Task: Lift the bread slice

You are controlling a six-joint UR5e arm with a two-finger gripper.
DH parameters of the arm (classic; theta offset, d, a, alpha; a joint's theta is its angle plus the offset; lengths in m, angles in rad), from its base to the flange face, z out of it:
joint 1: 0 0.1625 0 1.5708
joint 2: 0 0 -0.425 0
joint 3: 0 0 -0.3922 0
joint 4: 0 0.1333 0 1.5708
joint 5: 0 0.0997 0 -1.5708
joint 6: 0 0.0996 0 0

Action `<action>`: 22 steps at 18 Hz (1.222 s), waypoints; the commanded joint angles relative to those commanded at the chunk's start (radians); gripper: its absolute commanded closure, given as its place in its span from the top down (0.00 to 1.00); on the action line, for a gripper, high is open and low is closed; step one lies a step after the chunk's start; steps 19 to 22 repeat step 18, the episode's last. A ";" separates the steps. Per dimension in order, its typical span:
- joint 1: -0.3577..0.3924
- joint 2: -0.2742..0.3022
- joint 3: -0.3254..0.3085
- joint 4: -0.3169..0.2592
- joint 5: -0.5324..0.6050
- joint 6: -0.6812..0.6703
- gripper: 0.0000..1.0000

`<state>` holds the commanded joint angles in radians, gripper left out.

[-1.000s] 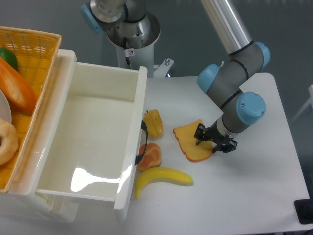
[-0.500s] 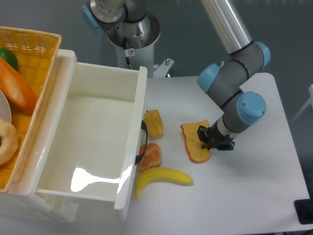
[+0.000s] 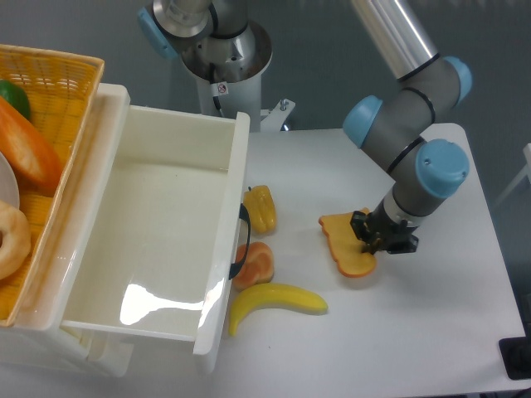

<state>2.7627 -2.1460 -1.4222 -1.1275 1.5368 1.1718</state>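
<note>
Yellow banana (image 3: 278, 300) lies nearest, left of centre on the white table (image 3: 440, 332). Farther back and to the right, the gripper (image 3: 382, 238) has its fingers closed on the right edge of the bread slice (image 3: 348, 246), which looks tilted, barely off the tabletop. The grasp seems made; lifting clear remains. Left of the banana sits the white bin (image 3: 166, 224).

The gripper (image 3: 383, 238) covers the right edge of the bread slice (image 3: 347, 246), so the fingertips' contact there is hidden. The wicker basket (image 3: 70, 108) runs off the left edge, cutting off the orange loaf (image 3: 29, 153), the bagel (image 3: 12, 240) and a green item (image 3: 15, 98) too cropped to identify.
</note>
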 joint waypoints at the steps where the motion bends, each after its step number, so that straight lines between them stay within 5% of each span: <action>1: 0.003 -0.003 0.023 0.000 0.012 0.026 0.00; 10: 0.078 -0.014 0.129 -0.005 0.063 0.348 0.00; 22: 0.081 0.015 0.123 -0.025 0.081 0.404 0.00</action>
